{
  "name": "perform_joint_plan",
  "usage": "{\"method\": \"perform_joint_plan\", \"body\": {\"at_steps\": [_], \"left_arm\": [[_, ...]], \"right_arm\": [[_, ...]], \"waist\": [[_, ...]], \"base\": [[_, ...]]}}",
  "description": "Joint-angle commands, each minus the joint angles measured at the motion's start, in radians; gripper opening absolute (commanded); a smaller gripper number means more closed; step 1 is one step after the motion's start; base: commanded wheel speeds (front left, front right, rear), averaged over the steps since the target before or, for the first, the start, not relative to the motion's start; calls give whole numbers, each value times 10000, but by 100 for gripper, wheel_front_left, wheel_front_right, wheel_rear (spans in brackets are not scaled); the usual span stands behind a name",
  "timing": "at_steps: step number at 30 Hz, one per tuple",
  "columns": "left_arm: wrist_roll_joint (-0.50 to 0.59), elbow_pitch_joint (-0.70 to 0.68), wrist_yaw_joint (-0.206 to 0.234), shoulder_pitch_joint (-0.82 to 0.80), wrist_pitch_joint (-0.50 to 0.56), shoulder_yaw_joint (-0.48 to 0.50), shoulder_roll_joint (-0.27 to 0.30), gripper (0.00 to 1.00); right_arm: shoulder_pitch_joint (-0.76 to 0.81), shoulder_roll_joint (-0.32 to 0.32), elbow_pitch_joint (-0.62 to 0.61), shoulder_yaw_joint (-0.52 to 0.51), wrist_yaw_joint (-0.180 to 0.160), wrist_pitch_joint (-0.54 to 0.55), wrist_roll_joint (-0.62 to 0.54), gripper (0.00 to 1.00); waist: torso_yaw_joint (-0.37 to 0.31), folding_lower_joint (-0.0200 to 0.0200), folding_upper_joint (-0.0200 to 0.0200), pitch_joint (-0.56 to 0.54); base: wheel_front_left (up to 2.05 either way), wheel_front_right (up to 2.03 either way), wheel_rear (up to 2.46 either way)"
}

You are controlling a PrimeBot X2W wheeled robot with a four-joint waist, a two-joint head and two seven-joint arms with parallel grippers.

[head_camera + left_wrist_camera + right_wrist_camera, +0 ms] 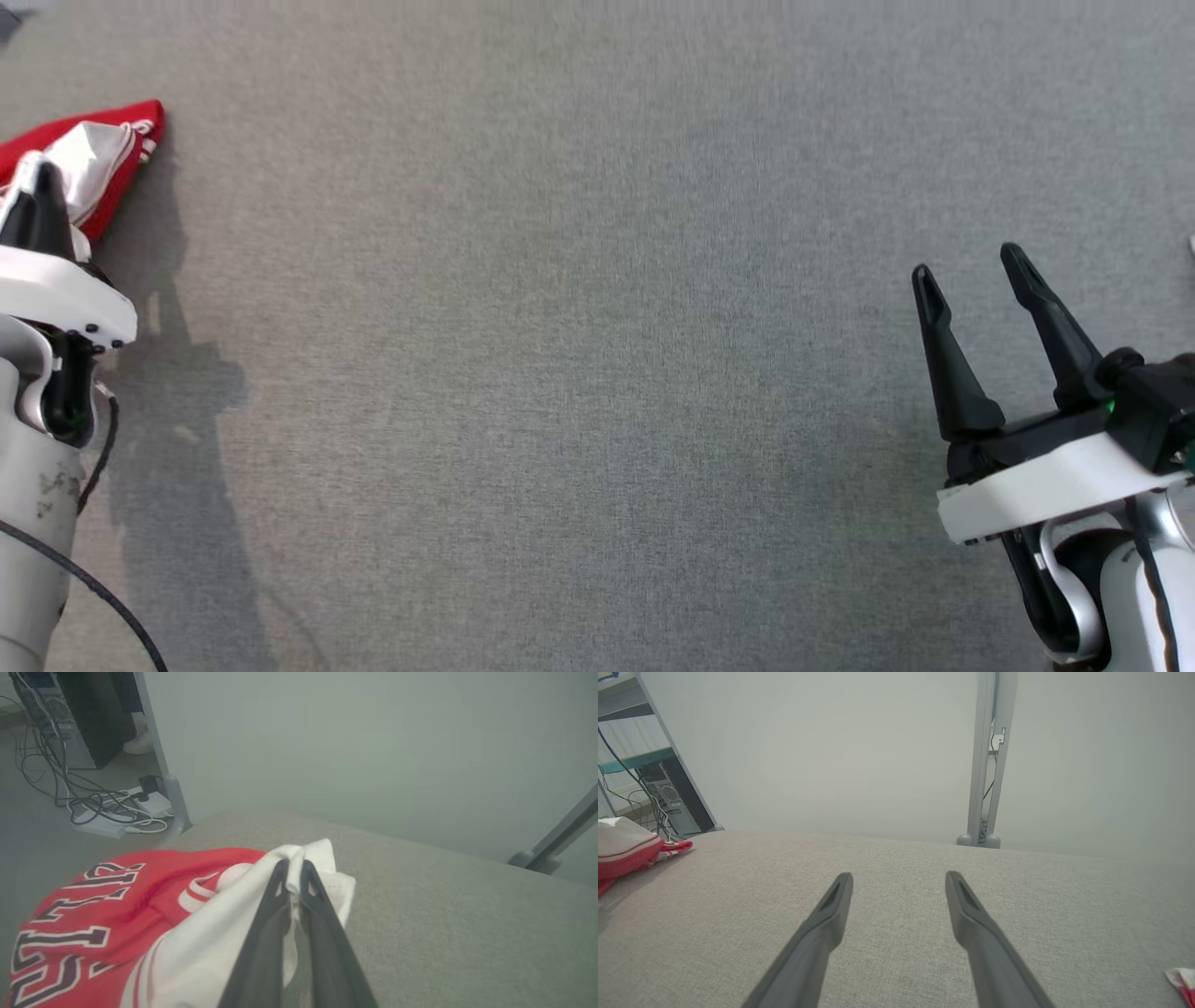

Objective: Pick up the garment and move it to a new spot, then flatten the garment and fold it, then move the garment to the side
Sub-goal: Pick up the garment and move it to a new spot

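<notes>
On the grey fabric table's (597, 373) far left side lies one bunched red-and-white jersey (103, 159). The left gripper's (293, 868) two fingers are clamped on its white fold. Over the table's right side, the right gripper (968, 263) hangs empty, its two fingers spread.

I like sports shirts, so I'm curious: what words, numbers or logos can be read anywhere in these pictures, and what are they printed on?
On the red garment: big dark letters edged in white, seen slantwise and cut off by the picture's edge; not readable as a word.
On the computer tower: no label large enough to read.
No other text can be made out.
</notes>
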Motion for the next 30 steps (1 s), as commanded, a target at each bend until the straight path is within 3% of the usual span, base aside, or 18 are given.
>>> {"method": "perform_joint_plan", "body": {"at_steps": [1, 6, 10, 19, 23, 26, 30], "left_arm": [[109, -282, 111, 180, -93, 63, 129, 0], [453, -1973, 618, 1024, -157, 232, 369, 0], [639, -4066, 1316, 2344, -156, 398, 481, 0], [1012, -10202, 3845, 5805, 493, 691, 925, 0], [1209, -12462, 4753, 7033, 1035, 684, 1155, 0], [1361, -13179, 4949, 7218, 1340, 469, 1221, 0], [1514, -13598, 4765, 6774, 1633, 39, 1208, 0]], "right_arm": [[176, -11, 60, -80, -7, -106, 65, 100], [586, 84, 157, -213, -7, -237, 173, 100], [965, 137, 187, -342, -7, -300, 260, 100], [1503, 202, 79, -507, -7, -311, 422, 100], [1432, 209, 125, -378, -7, -359, 541, 100], [1360, 211, 160, -354, -7, -442, 640, 100], [1287, 213, 208, -269, -7, -495, 754, 100]], "waist": [[77, 0, 0, -508], [52, 0, 0, -1303], [-6, 0, 0, -1853], [-233, 0, 0, -2440], [-674, 0, 0, -2528], [-998, 0, 0, -2483], [-1554, 0, 0, -2344]], "base": [[0, 0, 0], [0, 0, 0], [0, 0, 0], [0, 0, 0], [0, 0, 0], [0, 0, 0], [0, 0, 0]]}}
